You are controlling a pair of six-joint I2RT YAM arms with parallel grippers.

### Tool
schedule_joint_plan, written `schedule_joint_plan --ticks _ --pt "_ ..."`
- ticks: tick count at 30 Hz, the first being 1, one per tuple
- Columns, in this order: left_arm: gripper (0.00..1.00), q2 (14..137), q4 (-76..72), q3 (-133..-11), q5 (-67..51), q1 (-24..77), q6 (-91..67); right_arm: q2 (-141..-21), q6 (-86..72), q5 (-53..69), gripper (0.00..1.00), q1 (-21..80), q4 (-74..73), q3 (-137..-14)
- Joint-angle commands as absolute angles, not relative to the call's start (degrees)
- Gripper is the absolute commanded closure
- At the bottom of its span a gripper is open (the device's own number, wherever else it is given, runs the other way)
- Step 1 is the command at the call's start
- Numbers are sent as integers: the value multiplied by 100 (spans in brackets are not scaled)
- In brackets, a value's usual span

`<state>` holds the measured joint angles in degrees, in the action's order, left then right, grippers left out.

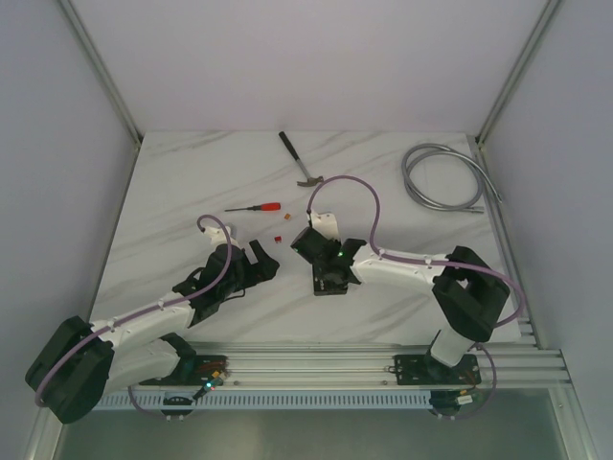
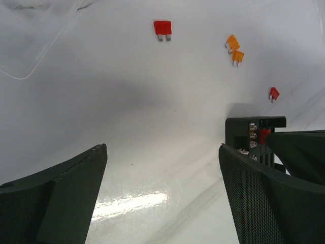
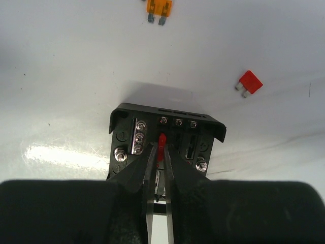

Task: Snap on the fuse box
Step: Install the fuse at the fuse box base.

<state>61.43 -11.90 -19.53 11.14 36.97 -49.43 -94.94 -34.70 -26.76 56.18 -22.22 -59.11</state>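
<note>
Fuse box [image 3: 190,140] sits uncovered on the table [image 1: 192,182], between middle and near edge. Right gripper [image 3: 161,148] pinches a red fuse [image 3: 162,138] in one slot; left gripper [image 2: 160,150] stands wide and empty. Other fuses [image 2: 162,28] lie loose, so much work seems left. Fingers hide whether this fuse is seated.

White marble-veined surface [image 1: 192,172]. Far centre: hammer [image 1: 295,156], lying flat. Nearer and to its left: red-handled screwdriver [image 1: 257,207]. Far right corner: grey coiled hose [image 1: 408,177]. Mid-surface, loose blade fuses: red fuse [image 2: 162,28]; two orange fuses [image 2: 234,50] just beside each other; second red fuse [image 2: 274,93] apart. Clear plastic tray [image 2: 35,35], corner only, left wrist view.
</note>
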Motion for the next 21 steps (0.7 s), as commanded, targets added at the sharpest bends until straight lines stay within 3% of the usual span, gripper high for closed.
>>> schedule_joint_plan --ticks 1,8,21 --pt "0 6119 -1107 -1969 1046 3669 -4882 -9621 -3506 -2663 86 5586 -2320 -6084" --pt "0 6086 -1105 -1969 1011 3661 -4904 -9666 -3570 -2487 100 5512 -2258 -5899" --pt "0 5985 -1107 -1941 970 3665 -4931 -9531 -3498 -1974 100 5187 -1879 -5034"
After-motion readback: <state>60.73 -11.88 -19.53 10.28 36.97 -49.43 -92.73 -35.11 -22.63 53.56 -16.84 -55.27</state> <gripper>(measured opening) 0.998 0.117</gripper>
